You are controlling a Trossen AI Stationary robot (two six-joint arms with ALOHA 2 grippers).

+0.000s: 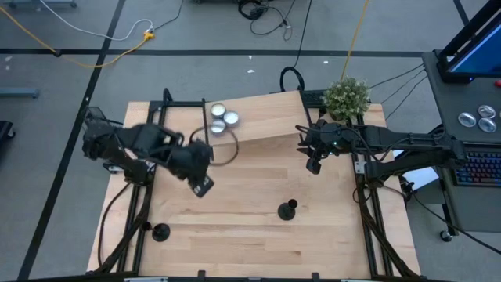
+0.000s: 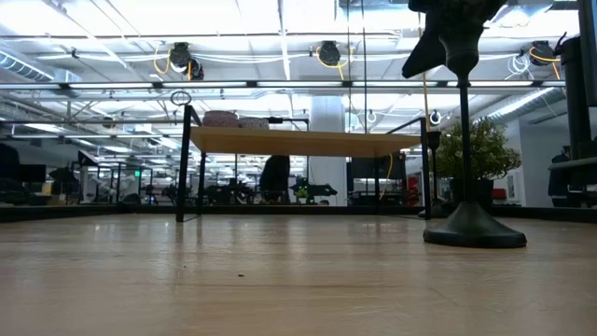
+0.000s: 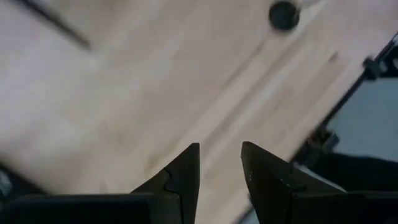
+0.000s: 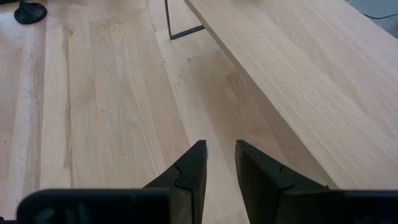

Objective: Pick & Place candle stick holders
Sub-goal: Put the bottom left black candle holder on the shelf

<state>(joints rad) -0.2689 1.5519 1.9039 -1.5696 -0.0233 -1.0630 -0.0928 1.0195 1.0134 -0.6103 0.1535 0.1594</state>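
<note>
- A wooden surface [image 1: 250, 235] seen from above, with two dark robot arms reaching over it from either side
- Three candle stick holders are visible here: one [image 1: 288, 209] stands upright near the middle front of the surface, another near the front left corner, the third at the back right by the plant; the first two are free, well apart, and touched by nothing
- The left gripper [image 1: 202, 185] hangs above bare wood left of centre, jaws slightly apart and empty; it seems to be heading toward a holder
- The right gripper [image 1: 314, 165] hovers just in front of a raised wooden shelf [image 1: 258, 117] at the back, jaws slightly apart and empty
- Three small silver tins [image 1: 221, 118] sit on the shelf, likely the drop-off area
- One potted plant [image 1: 346, 97] stands at the back right
</note>
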